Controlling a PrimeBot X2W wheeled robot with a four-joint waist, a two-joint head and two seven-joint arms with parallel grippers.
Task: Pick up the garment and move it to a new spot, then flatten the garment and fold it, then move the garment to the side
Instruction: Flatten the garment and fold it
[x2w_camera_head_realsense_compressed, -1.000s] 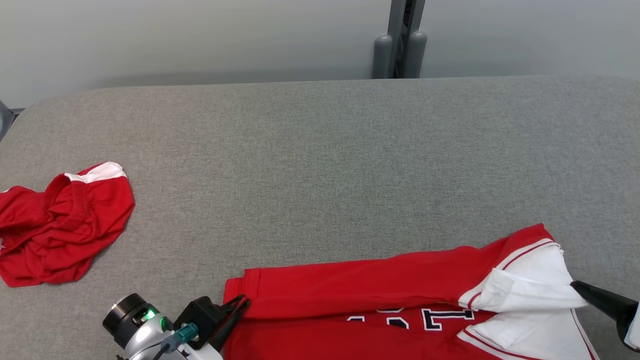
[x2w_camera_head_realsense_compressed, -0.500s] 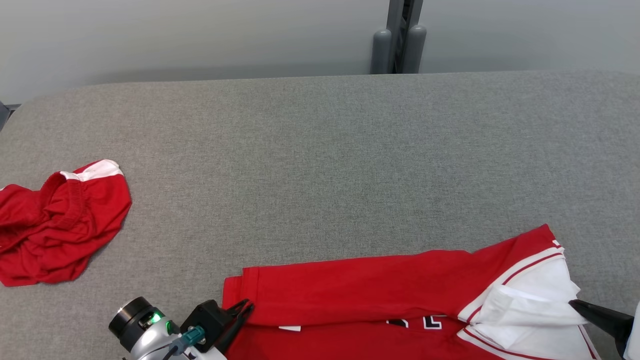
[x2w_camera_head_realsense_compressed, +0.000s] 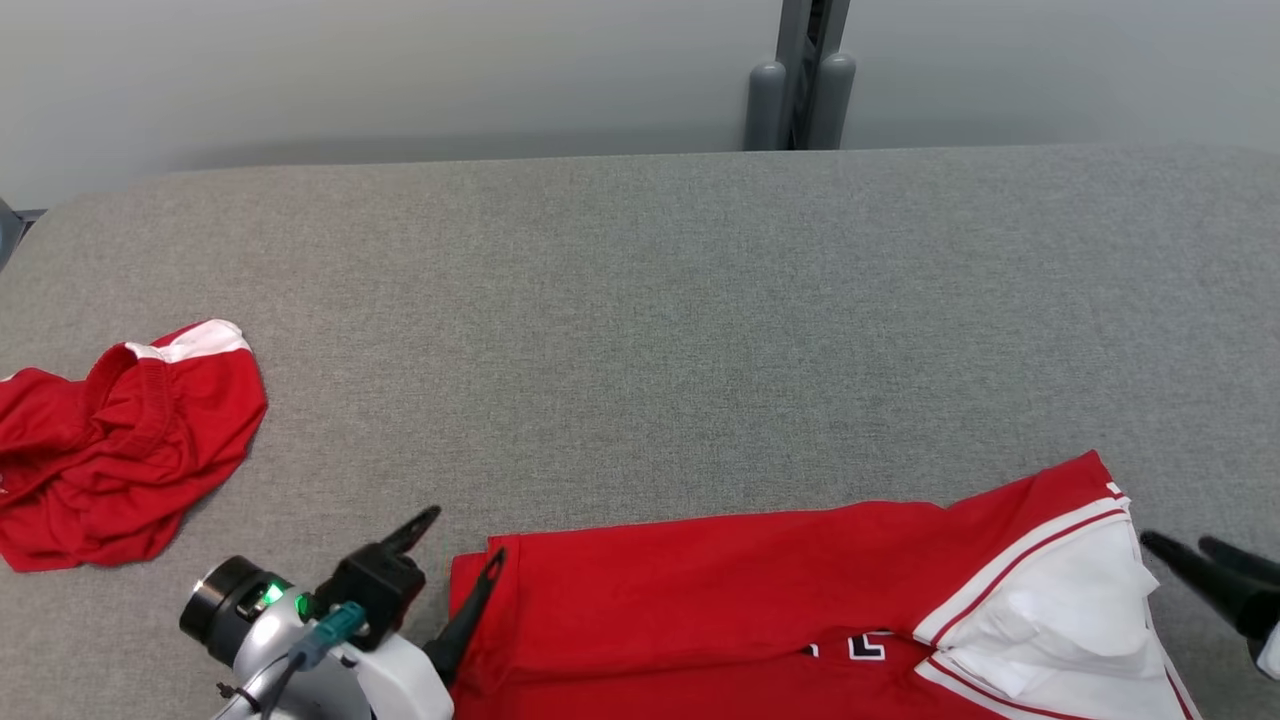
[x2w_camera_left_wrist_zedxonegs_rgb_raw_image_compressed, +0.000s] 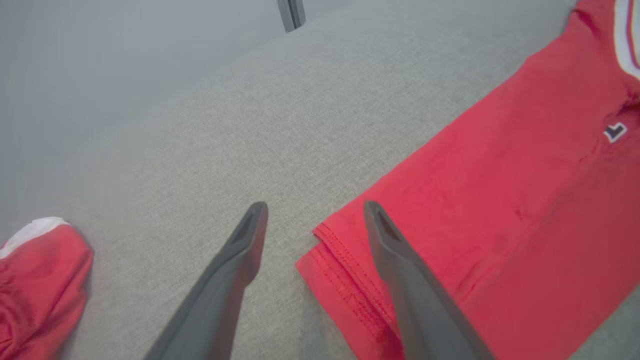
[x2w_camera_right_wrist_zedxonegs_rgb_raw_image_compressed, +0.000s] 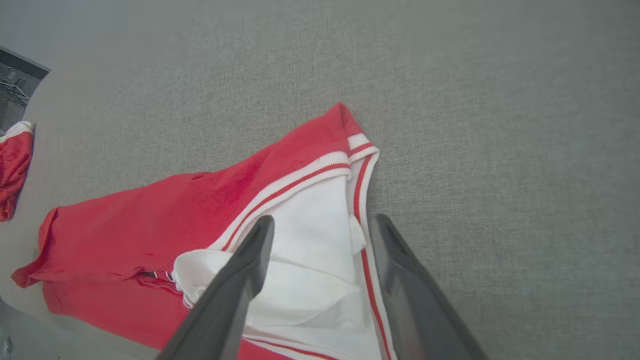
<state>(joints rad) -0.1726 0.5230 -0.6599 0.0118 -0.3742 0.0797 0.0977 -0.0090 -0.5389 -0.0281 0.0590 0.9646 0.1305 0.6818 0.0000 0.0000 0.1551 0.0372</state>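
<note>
The garment (x2w_camera_head_realsense_compressed: 720, 590), a red jersey with white sleeves and dark lettering, lies folded along the near edge of the grey padded table (x2w_camera_head_realsense_compressed: 640, 330). My left gripper (x2w_camera_head_realsense_compressed: 463, 535) stands open at its left hem, one finger over the red cloth and one over bare table, as the left wrist view shows around the hem corner (x2w_camera_left_wrist_zedxonegs_rgb_raw_image_compressed: 320, 240). My right gripper (x2w_camera_head_realsense_compressed: 1180, 542) is open just off the white sleeve at the right end. In the right wrist view its fingers (x2w_camera_right_wrist_zedxonegs_rgb_raw_image_compressed: 240, 280) straddle the sleeve's striped edge (x2w_camera_right_wrist_zedxonegs_rgb_raw_image_compressed: 360, 200), holding nothing.
A second crumpled red piece with a white band (x2w_camera_head_realsense_compressed: 120, 450) lies at the table's left edge, also seen as the red piece (x2w_camera_left_wrist_zedxonegs_rgb_raw_image_compressed: 35, 280) in the left wrist view. A grey post (x2w_camera_head_realsense_compressed: 800, 75) stands behind the table's far edge, against a pale wall.
Both grippers were shut on the garment's ends and now stand open, having let go. The folded-over layer and white sleeve have settled flat near the front edge.
</note>
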